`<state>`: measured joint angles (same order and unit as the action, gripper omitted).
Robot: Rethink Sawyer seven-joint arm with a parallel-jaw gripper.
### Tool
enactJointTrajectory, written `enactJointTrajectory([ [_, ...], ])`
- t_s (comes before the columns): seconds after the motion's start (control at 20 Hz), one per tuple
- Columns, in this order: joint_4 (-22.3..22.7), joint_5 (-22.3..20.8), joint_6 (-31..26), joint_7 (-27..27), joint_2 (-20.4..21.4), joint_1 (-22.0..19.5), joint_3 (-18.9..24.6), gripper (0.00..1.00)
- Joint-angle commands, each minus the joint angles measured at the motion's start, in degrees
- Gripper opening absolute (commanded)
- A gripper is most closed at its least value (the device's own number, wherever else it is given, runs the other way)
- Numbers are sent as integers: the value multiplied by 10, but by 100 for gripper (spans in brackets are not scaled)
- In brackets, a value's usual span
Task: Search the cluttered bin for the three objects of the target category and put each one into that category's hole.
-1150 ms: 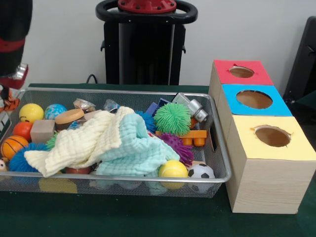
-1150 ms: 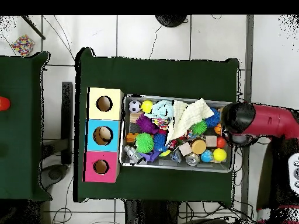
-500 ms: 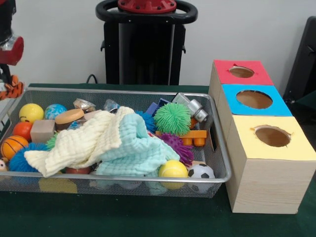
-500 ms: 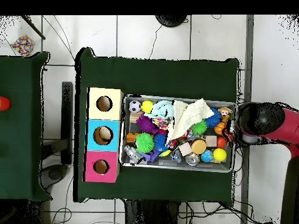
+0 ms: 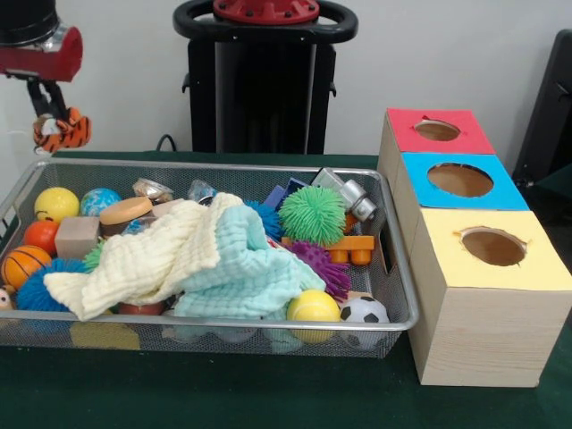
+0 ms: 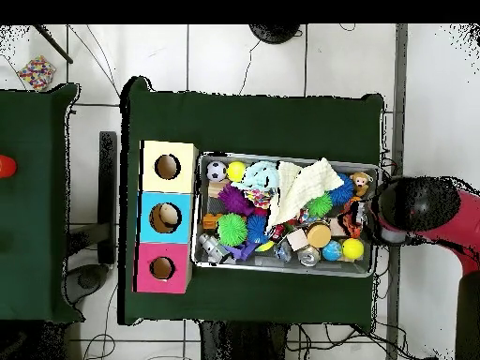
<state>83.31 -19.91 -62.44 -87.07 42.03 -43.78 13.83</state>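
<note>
My gripper [image 5: 55,114] hangs above the far left corner of the wire bin [image 5: 398,268], shut on a small orange and black striped tiger toy [image 5: 63,131] that dangles clear of the bin's contents. In the overhead view the arm's head [image 6: 417,204] covers the gripper, and the tiger toy [image 6: 357,219] shows beside it over the bin's right end [image 6: 376,246]. The sorting box has a red hole [image 5: 437,130], a blue hole [image 5: 459,180] and a yellow hole [image 5: 492,246]; it stands right of the bin.
A cream cloth [image 5: 147,256] and a mint cloth [image 5: 246,273] cover the bin's middle. Around them lie balls, a green spiky ball [image 5: 312,215], a purple spiky ball [image 5: 323,266], a soccer ball [image 5: 364,310] and wooden blocks. A small monkey toy [image 6: 359,183] lies in a corner.
The gripper has risen and moved right in the front view, carrying the tiger toy up from beside the bin's left end to above its far left corner.
</note>
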Motion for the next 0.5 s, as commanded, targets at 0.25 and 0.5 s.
enactJointTrajectory([
  [0.25,156,29,35,47,66,22,56,0],
  [0.5,221,48,93,-3,81,38,54,0],
])
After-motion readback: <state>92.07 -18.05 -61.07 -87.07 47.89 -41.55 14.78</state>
